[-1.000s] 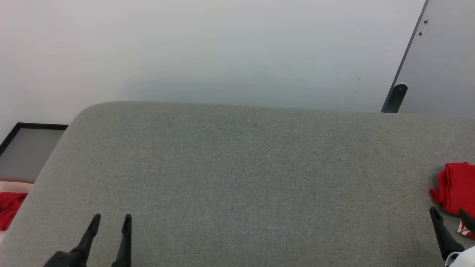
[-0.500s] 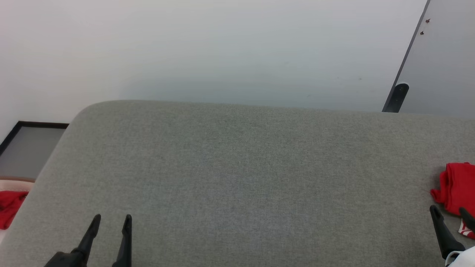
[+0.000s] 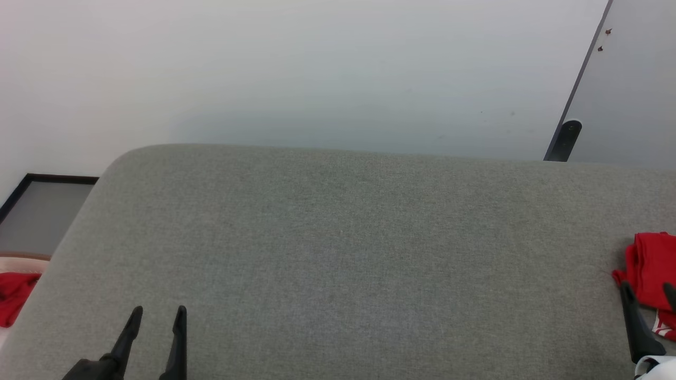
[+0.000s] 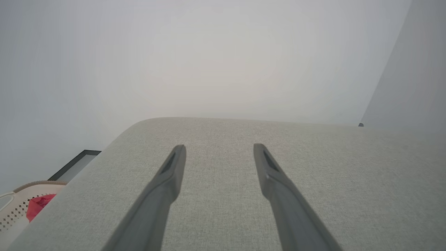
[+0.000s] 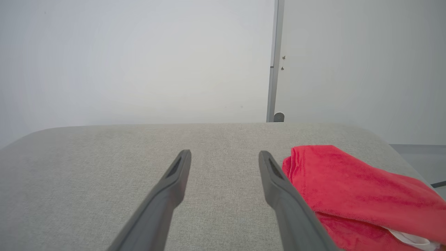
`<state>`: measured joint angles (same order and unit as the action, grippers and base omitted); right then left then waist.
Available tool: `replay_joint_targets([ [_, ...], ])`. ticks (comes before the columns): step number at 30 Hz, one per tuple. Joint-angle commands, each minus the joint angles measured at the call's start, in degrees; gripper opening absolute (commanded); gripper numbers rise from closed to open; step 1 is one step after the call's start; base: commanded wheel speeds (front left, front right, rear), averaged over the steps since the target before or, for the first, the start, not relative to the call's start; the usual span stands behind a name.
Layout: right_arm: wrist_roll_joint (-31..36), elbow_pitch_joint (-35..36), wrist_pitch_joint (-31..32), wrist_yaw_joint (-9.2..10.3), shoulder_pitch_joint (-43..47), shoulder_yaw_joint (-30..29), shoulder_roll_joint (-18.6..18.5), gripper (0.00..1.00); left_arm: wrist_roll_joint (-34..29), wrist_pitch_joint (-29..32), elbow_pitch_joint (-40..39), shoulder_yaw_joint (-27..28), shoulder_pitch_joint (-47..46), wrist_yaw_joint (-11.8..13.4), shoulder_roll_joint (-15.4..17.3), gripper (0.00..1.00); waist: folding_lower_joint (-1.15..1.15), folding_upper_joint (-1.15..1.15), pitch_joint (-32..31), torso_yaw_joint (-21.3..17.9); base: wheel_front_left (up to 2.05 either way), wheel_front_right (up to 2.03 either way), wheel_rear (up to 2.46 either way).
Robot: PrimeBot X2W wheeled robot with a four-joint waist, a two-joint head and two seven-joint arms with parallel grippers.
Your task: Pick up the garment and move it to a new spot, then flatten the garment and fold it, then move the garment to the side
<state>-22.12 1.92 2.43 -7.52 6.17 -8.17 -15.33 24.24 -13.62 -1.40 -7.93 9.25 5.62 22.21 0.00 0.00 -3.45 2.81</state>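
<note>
My right tool [image 3: 648,287] rises slightly, alongside the folded garment [image 3: 652,261] at the bench's [image 3: 338,253] right edge, released and empty like my left tool [image 3: 160,309], so the task looks finished.

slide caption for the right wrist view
Open right hand beside the folded bright red fabric garment on a grey upholstered surface.

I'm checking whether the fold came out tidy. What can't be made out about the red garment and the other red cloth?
Head view: the garment is cut off on its right by the picture edge.
Right wrist view: its near side runs off the bottom edge, and a finger of the right gripper covers its left border.
Left wrist view: the red cloth in the basket is small, partly behind the grey cushion; unidentifiable.
</note>
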Motion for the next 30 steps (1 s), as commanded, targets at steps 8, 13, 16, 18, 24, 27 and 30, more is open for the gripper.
replay_joint_targets([
  [8, 2.22, -1.75, -6.25, 0.07, -0.79, -0.29, 0.6, 1.0, 0.47, -0.66, 0.8, 0.2, -0.99, -0.03, -0.51, 1.0, 0.0, 0.0, 0.0, 0.11, 0.0, 0.0, 0.0],
  [13, 2.93, -2.38, -8.12, 0.07, -0.83, -0.17, 0.75, 1.0, 0.57, -0.91, 1.2, 0.36, -1.41, -0.28, -0.75, 1.0, 0.0, 0.0, 0.13, 0.19, 0.0, 0.0, 0.0],
  [16, 3.24, -2.59, -8.63, 0.07, -0.86, -0.17, 0.84, 1.0, 0.6, -1.08, 1.43, 0.4, -1.72, -0.5, -0.84, 1.0, 0.0, 0.0, 0.29, 0.26, 0.0, 0.0, 0.0],
  [18, 3.29, -2.66, -8.92, 0.07, -0.74, -0.1, 0.85, 1.0, 0.61, -1.08, 1.6, 0.41, -1.89, -0.56, -0.93, 1.0, 0.0, 0.0, 0.41, 0.3, 0.0, 0.0, 0.0],
  [24, 3.38, -2.83, -9.14, 0.07, -0.86, -0.03, 0.91, 1.0, 0.76, -1.31, 2.28, 0.52, -2.16, -0.95, -1.13, 1.0, 0.0, 0.0, 0.81, 0.35, 0.0, 0.0, 0.0],
  [27, 3.46, -2.94, -9.11, 0.07, -0.95, 0.02, 0.94, 1.0, 0.66, -1.39, 2.6, 0.49, -2.38, -1.11, -1.25, 1.0, 0.0, 0.0, 1.0, 0.32, 0.0, 0.0, 0.0],
  [30, 3.53, -2.98, -9.04, 0.07, -1.13, 0.04, 0.95, 1.0, 0.49, -1.45, 2.92, 0.53, -2.47, -1.2, -1.29, 1.0, 0.0, 0.0, 1.14, 0.24, 0.0, 0.0, 0.0],
])
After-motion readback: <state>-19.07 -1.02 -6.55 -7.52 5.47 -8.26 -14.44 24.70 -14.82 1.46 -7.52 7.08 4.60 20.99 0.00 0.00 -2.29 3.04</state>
